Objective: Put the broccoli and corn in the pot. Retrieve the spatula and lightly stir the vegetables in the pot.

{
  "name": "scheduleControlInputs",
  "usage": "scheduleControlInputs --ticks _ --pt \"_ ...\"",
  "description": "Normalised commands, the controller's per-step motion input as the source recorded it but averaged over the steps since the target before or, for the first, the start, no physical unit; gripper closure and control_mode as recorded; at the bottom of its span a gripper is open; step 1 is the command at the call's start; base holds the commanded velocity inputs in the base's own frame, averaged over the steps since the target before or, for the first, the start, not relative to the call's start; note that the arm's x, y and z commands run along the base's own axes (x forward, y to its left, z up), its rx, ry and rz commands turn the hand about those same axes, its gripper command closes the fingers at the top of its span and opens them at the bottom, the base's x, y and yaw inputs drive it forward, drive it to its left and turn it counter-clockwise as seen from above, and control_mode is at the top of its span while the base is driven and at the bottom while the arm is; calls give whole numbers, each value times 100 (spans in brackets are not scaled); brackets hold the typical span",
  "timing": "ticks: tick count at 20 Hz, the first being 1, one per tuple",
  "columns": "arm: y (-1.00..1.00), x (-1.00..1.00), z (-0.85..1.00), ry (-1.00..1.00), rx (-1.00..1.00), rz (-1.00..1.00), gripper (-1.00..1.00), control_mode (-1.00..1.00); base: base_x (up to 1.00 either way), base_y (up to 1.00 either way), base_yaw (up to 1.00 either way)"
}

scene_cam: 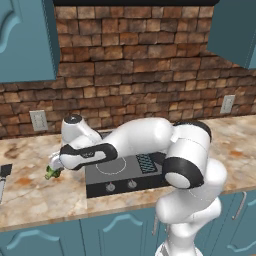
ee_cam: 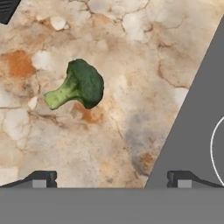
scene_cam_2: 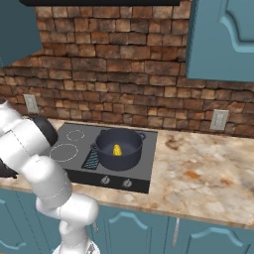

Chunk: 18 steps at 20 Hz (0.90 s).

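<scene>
The gripper [ee_cam: 111,179] was seen spread fully wide, nothing held, above the counter [ee_cam: 131,52], the broccoli [ee_cam: 78,85] lying at its eleven o'clock; the corn [scene_cam_2: 117,150] was noted inside the pot [scene_cam_2: 119,149].

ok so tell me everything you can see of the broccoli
The broccoli is a small floret with a bumpy dark-green crown and a short, paler green stem. It lies on its side on the marbled beige counter, left of the stovetop. The open gripper hovers above it without touching; nothing else touches it.
</scene>
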Motion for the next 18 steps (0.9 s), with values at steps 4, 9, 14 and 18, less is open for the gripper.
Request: scheduleControlInputs --ticks 4,9,14,18 --pt "48 12 -3 0 7 -4 -100 -100 0 0 0" --pt "31 2 2 13 0 -3 -100 -100 0 0 0" --pt "10 33 -24 6 -1 -3 -100 -100 0 0 0" --pt "18 30 -7 2 0 -4 -100 -100 0 0 0"
